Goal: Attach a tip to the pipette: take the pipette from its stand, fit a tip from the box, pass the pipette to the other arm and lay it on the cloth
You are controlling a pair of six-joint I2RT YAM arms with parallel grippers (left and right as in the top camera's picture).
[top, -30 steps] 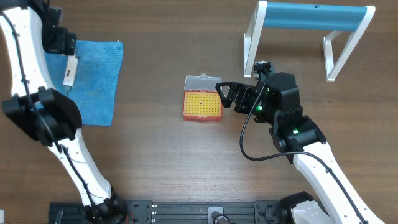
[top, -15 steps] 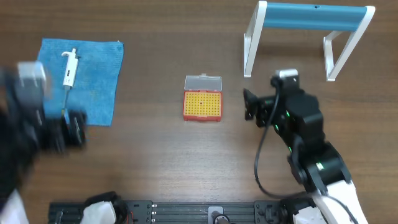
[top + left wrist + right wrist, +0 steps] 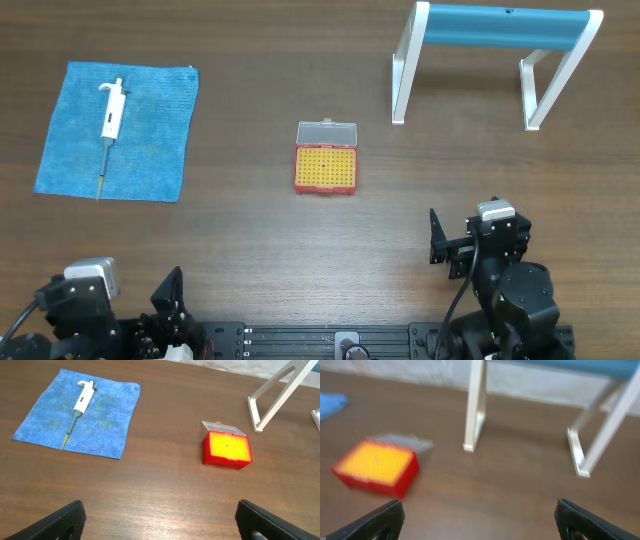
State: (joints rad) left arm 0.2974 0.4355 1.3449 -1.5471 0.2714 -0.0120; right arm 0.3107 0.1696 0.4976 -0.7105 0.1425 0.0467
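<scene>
L tool [image 3: 160, 516], R tool [image 3: 480, 516] spread, near edge, pipette [image 3: 110, 114] on cloth [image 3: 155, 140]

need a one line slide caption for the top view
White pipette with yellow tip lying on the blue cloth, open red tip box mid-table, left gripper and right gripper open.

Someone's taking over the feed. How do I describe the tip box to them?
Find the blue-topped white-legged stand at the far right of the table, then look toward the blue cloth at left. Between them, alone on bare wood, sits the tip box: small, red, yellow grid top, clear lid folded back.
</scene>
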